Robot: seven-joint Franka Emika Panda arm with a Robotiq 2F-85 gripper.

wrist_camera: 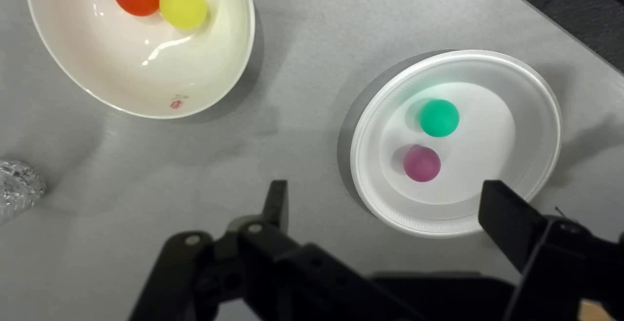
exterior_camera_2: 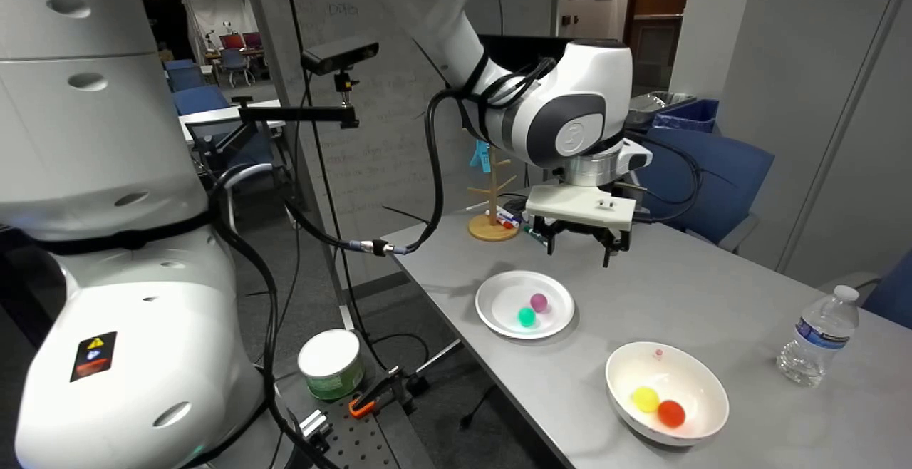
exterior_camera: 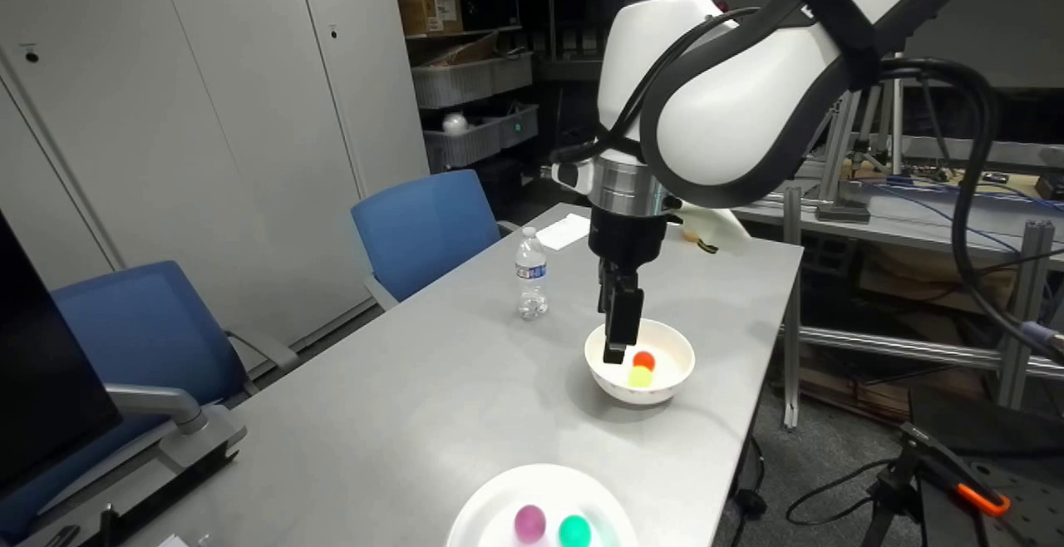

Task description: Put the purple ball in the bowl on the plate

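Note:
The purple ball (exterior_camera: 529,524) lies on the flat white plate (exterior_camera: 490,504), beside a teal-green ball (exterior_camera: 574,532). In the wrist view the purple ball (wrist_camera: 422,163) and the plate (wrist_camera: 534,111) are right of centre. The white bowl (exterior_camera_2: 702,387) stands apart from the plate on the table, with a yellow ball (exterior_camera_2: 645,399) and a red-orange ball (exterior_camera_2: 671,413) inside. My gripper (exterior_camera_2: 578,255) is open and empty, raised above the table. In the wrist view its fingers (wrist_camera: 385,189) are wide apart; the right finger overlaps the plate's near rim.
A water bottle (exterior_camera_2: 818,337) stands on the grey table near the bowl. A wooden peg stand (exterior_camera_2: 493,227) and markers (exterior_camera_2: 507,217) are beyond the plate. The table edge (wrist_camera: 551,23) runs close to the plate. Blue chairs (exterior_camera: 428,231) stand along a long side.

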